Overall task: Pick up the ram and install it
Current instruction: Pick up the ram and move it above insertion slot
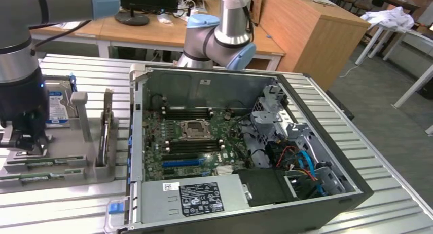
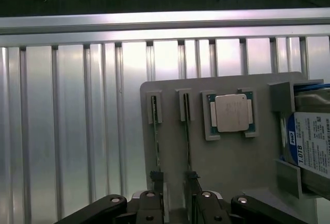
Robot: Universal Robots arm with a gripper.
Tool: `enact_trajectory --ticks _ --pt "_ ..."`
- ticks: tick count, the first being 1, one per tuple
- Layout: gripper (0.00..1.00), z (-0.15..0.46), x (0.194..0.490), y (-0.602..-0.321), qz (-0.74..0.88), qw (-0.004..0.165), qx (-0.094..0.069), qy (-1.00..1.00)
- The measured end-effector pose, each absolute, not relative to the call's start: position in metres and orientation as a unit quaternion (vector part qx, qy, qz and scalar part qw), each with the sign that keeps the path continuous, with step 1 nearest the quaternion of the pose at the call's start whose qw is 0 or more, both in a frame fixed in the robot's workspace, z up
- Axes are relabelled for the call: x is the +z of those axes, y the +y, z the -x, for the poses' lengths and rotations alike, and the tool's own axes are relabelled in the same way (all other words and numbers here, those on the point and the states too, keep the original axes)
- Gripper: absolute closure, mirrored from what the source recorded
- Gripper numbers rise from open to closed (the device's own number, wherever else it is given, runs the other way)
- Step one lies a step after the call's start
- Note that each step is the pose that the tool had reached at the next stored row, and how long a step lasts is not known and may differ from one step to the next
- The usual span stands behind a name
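The gripper (image 2: 174,178) is hanging low over the grey holder (image 2: 232,162), at about eight o'clock in the exterior view. Its dark fingers (image 2: 157,180) are standing a narrow way apart, with bare holder showing between them. The ram (image 2: 156,136) is sitting on edge in a slot of the holder — a thin green strip — and a second stick (image 2: 187,136) is standing parallel just beside it. Each fingertip is lining up with the near end of one stick, though whether they are touching I cannot tell. Beside the sticks the square CPU (image 2: 231,112), with its dull silver lid, is lying flat in a pocket, and the drive (image 2: 309,141) with a blue-white label is standing just past it. At three o'clock from the holder in the exterior view, the open black case (image 1: 352,193) is lying on the ribbed metal table (image 1: 81,67) — its green motherboard (image 1: 162,143) facing up
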State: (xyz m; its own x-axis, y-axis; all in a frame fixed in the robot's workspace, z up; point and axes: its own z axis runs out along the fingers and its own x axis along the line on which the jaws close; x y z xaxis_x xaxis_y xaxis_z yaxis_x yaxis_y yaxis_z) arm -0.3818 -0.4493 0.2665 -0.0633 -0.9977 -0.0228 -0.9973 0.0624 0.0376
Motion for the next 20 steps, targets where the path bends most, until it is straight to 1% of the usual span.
enact_trajectory --ticks 10,20 --pt "0.69 0.382 0.266 -0.454 -0.684 0.004 -0.022 -0.729" --pt "0.69 0.382 0.251 -0.455 -0.684 0.004 -0.022 -0.729"
